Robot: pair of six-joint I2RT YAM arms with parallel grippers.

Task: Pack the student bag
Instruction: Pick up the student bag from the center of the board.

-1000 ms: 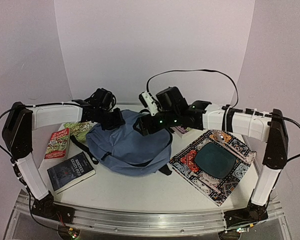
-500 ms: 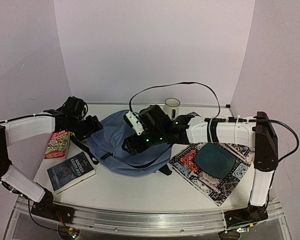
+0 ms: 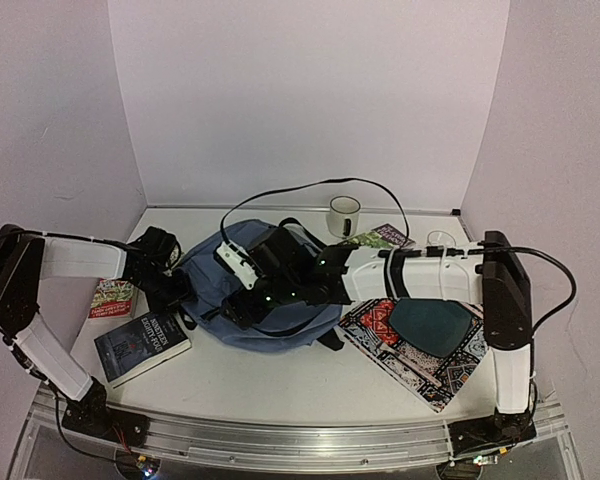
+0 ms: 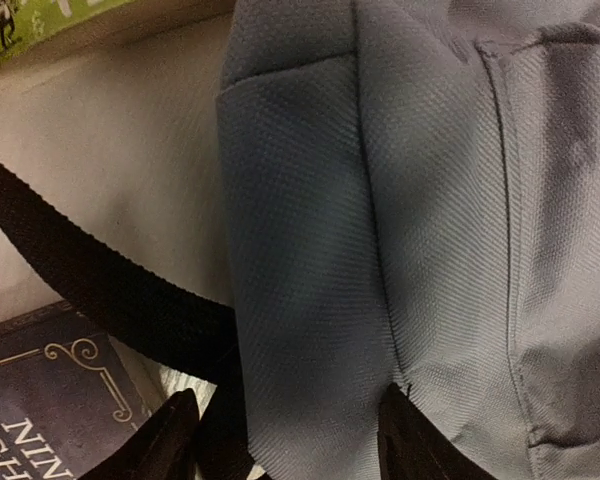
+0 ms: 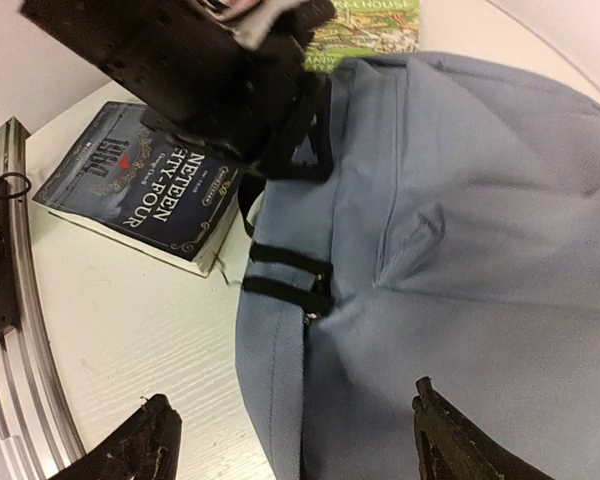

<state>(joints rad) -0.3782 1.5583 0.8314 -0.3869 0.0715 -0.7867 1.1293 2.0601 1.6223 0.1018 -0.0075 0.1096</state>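
The left gripper (image 4: 290,445) is reaching in at the lower middle of its wrist view, jaws standing partly apart and straddling the near edge of the student bag (image 4: 430,230) together with a black strap (image 4: 80,270). The fabric between them is lying flat, so nothing looks pinched yet. The right gripper (image 5: 300,445) is hovering wide apart over the bag's blue panel, holding nothing. The likeliest trouble is a closure that is catching only the strap or a thin fold, so the bag is sliding or dragging across the table (image 5: 130,330) instead of opening (the soft cloth is giving the fingers little to bite on). The dark book (image 5: 150,200) is lying just beside that corner and could be getting nudged or trapped under the fabric. The two arms are also working close together over one spot, so they are risking a bump. In the top view the bag is sitting at centre, under the right arm, with the left gripper at its left edge.
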